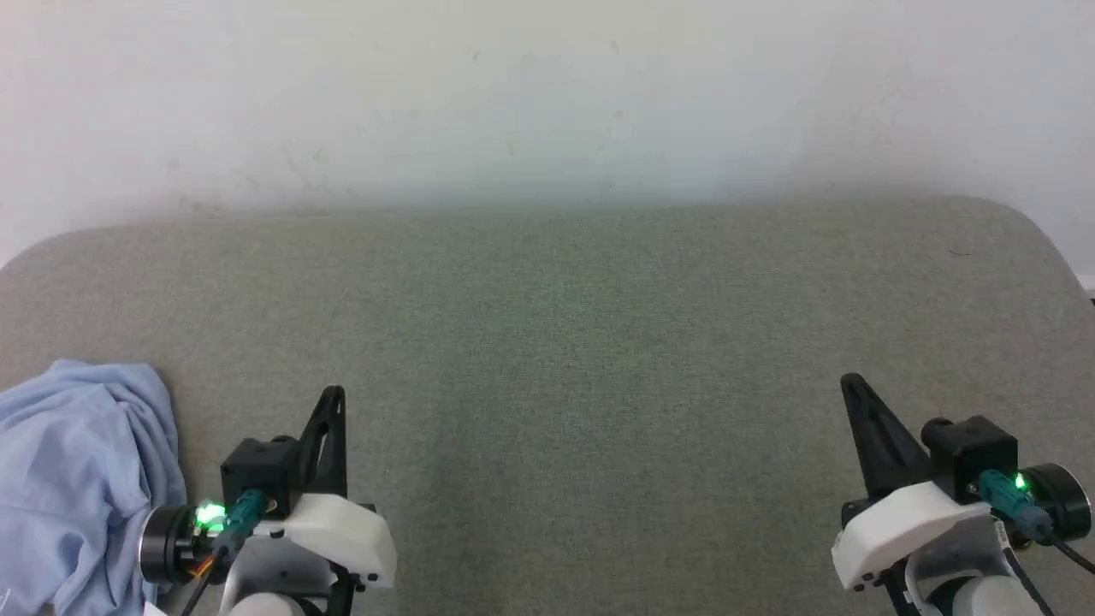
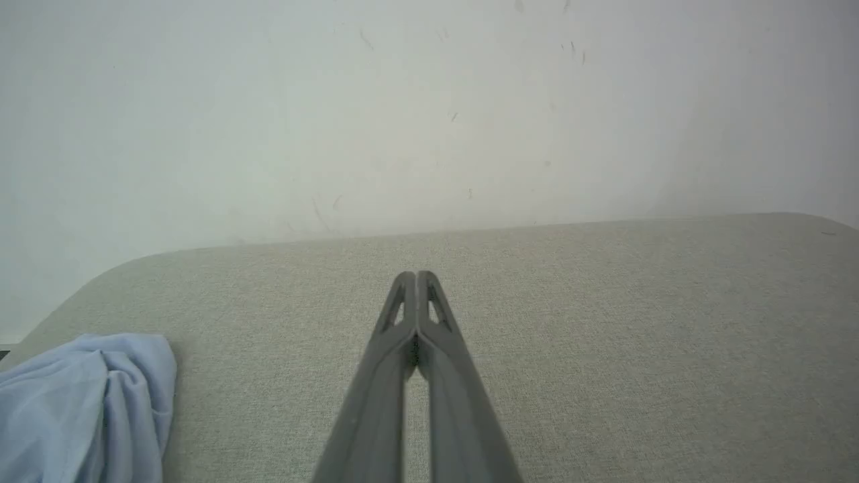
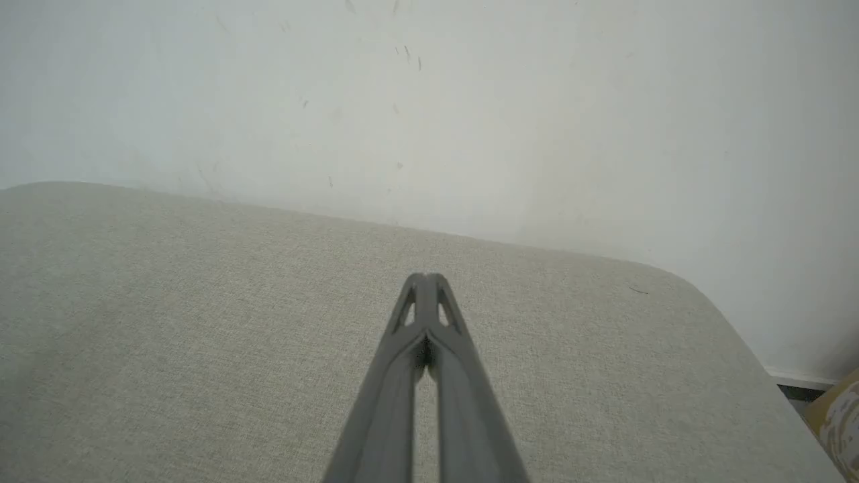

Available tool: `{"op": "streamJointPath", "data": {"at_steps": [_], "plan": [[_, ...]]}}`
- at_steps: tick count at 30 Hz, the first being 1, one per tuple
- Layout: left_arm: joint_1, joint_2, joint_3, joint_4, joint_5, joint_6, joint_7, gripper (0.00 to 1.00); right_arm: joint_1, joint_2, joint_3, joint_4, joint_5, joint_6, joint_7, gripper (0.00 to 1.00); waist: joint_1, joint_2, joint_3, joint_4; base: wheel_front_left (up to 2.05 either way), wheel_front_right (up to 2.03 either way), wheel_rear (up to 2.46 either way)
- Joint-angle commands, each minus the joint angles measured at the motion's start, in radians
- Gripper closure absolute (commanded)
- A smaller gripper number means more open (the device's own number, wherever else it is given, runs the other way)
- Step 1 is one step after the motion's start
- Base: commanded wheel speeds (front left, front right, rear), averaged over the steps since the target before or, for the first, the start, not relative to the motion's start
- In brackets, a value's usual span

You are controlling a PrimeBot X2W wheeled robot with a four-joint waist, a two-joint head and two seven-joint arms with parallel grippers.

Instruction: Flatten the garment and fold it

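**Blue shirt [image 1: 77, 479] in a heap on the left, both grippers shut and empty**

Closest to the robot are its two arms, low in the head view. The left gripper [image 1: 334, 393] has its two dark fingers pressed together, tip to tip, with nothing between them. The right gripper [image 1: 849, 382] is the same: fingers together, holding nothing. Both point away from the robot, over the pad. A small green light glows on each wrist.

The shirt lies just to the left of the left gripper. It is light blue and crumpled into a lumpy pile with many folds. It rests on the near left part of the pad, close beside the left arm, and I cannot tell if it touches the arm. It is well apart from the right gripper.

The pad [image 1: 547, 342] is wide and covered in grey-green woven cloth, with rounded far corners. Behind it stands a plain white wall [image 1: 547, 94] with small dark scuffs and scratches.

The shirt runs off the left and bottom edges of the head view, so its full shape, collar and sleeves cannot be made out. The arms are cut off at the bottom too. In the right wrist view a yellow thing [image 3: 839, 419] peeks in at the lower right corner, past the pad's edge. Too little of it shows to tell what it is. In the head view, the line where the pad meets the wall looks blurry.
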Motion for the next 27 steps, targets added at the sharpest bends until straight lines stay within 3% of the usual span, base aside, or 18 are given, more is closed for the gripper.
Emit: {"op": "streamJointPath", "data": {"at_steps": [1, 25, 26, 27], "plan": [[0.006, -0.002, 0.004, -0.005, 0.006, 0.007, 0.000, 1.00, -0.009, 0.003, -0.002, -0.003, -0.006, -0.001, 0.001, 1.00, 0.0000, 0.0000, 0.000, 0.000, 0.00, 0.00, 0.00], [0.006, -0.002, 0.004, -0.005, 0.006, 0.007, 0.000, 1.00, -0.009, 0.003, -0.002, -0.003, -0.006, -0.001, 0.001, 1.00, 0.0000, 0.0000, 0.000, 0.000, 0.00, 0.00, 0.00], [0.000, 0.000, -0.001, 0.000, -0.001, 0.000, 0.000, 0.00, 0.000, 0.000, 0.000, 0.000, 0.000, 0.000, 0.000, 0.00, 0.0000, 0.0000, 0.000, 0.000, 0.00, 0.00, 0.00], [0.000, 0.000, -0.001, 0.001, -0.001, -0.001, 0.000, 1.00, 0.000, 0.000, 0.000, 0.001, 0.001, 0.000, 0.000, 1.00, 0.0000, 0.0000, 0.000, 0.000, 0.00, 0.00, 0.00]]}}
